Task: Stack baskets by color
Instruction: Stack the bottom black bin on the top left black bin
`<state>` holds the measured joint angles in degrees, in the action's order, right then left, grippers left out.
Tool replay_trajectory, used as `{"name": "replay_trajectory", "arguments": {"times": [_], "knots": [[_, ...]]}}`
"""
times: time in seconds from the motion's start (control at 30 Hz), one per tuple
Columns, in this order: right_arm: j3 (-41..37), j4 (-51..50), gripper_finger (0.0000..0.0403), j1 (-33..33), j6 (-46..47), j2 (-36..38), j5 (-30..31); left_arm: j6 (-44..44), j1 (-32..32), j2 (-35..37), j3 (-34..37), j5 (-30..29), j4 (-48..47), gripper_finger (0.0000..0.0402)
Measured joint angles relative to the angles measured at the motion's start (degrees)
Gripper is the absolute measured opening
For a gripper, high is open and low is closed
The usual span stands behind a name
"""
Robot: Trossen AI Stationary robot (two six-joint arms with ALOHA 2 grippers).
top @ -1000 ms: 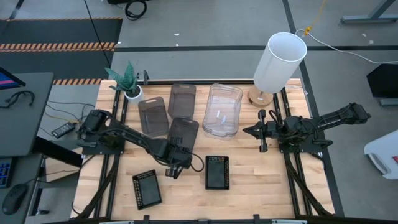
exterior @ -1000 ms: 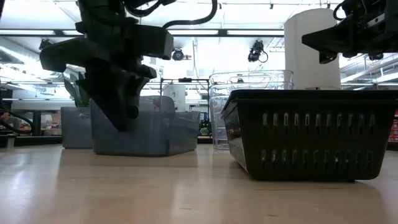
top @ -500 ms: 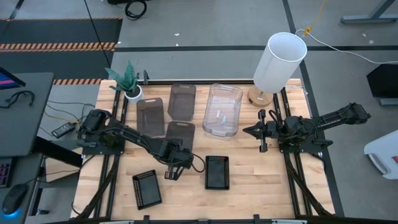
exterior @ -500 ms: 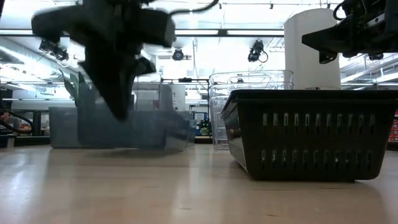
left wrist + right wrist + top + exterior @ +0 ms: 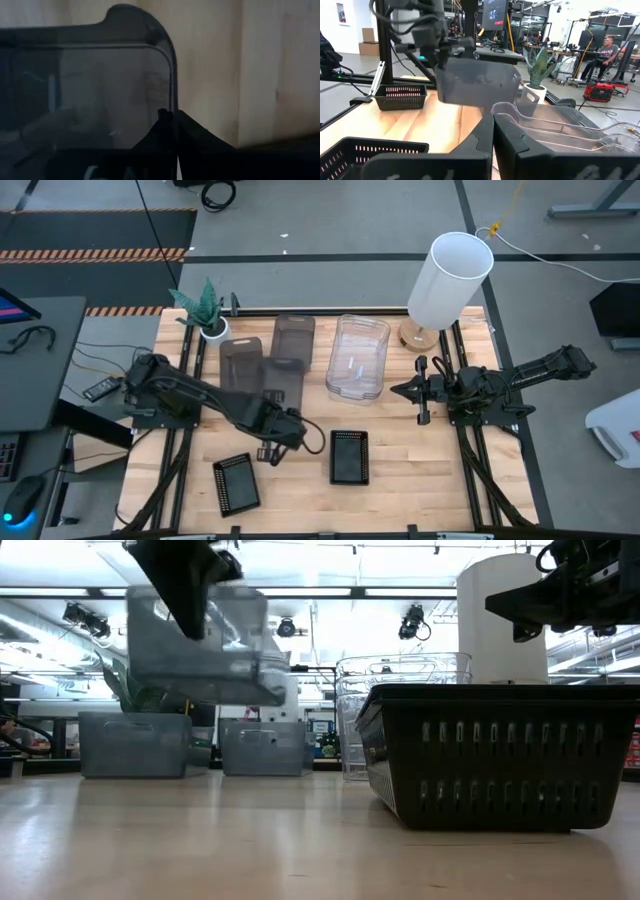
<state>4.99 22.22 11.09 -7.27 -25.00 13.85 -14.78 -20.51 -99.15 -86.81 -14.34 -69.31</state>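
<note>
Now, left gripper (image 5: 271, 442) clamped on the raised grey basket (image 5: 200, 635), I must centre it over another grey basket (image 5: 243, 363).

No text, label, brand, number or sign can be read in any of the views. A monitor (image 5: 494, 11) in the room behind the table shows a small red patch, too small to make out. A person's dark shirt (image 5: 607, 50) seated at the far side of the room carries light lettering, too small to read. Pale marks low down in the left wrist view, on the gripper body (image 5: 107, 172), are blurred and cut off.
</note>
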Motion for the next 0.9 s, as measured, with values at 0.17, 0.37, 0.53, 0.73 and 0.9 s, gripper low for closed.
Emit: {"name": "replay_trajectory", "arguments": {"times": [0.17, 0.37, 0.53, 0.73, 0.9], "knots": [[0.0, 0.0, 0.0016, 0.0, 0.0, 0.0, 0.0, -2.7, 0.0, 4.3, 0.0, -7.0, -5.7, 0.0008], [0.0, 0.0, 0.0016, 0.0, 0.0, 0.0, 0.0, -4.6, 1.7, 11.0, 6.4, -9.8, -5.4, 0.0008], [0.0, 0.0, 0.0016, 0.0, 0.0, 0.0, 0.0, -5.5, 4.8, 16.8, 15.4, -11.6, -4.0, 0.0008], [0.0, 0.0, 0.0016, 0.0, 0.0, 0.0, 0.0, -2.4, 9.2, 22.2, 23.6, -11.4, 0.9, 0.0008], [0.0, 0.0, 0.0016, 0.0, 0.0, 0.0, 0.0, 0.4, 12.8, 24.2, 28.5, -10.9, 4.2, 0.0009]]}}
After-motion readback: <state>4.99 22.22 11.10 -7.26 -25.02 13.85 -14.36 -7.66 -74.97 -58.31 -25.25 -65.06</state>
